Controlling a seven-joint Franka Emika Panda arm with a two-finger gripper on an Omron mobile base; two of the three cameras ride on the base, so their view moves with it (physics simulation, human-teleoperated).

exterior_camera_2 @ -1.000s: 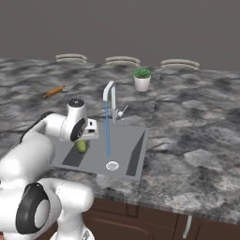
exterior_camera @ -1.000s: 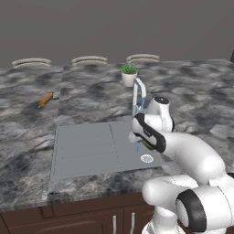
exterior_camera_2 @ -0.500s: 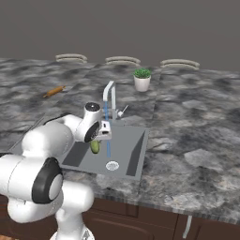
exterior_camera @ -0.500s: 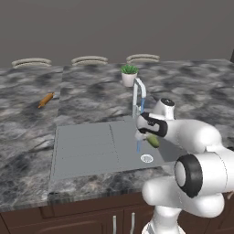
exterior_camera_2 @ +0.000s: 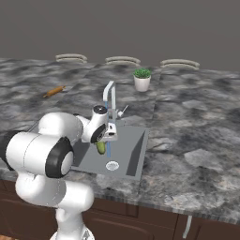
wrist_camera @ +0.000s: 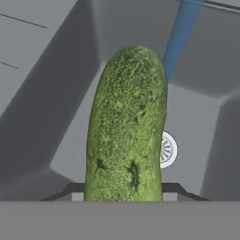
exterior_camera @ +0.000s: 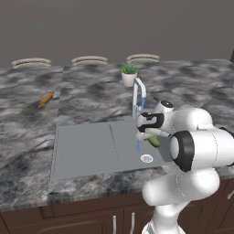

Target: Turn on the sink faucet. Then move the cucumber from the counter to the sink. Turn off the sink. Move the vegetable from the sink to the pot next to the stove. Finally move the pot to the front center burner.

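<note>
Cucumber [wrist_camera: 126,126] over sink [exterior_camera: 87,146]
Gripped upright in hand [exterior_camera: 148,134], hanging above basin beside running water stream [wrist_camera: 180,37], near drain [wrist_camera: 167,150]

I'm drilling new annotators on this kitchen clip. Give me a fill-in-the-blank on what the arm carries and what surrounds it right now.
1. The gripper holds a green ____.
2. Water runs from the sink faucet, so it is turned ____.
3. The held vegetable hangs over the ____, near the round drain.
4. The rolling pin lies on the ____.

Missing words: cucumber; on; sink; counter
</note>
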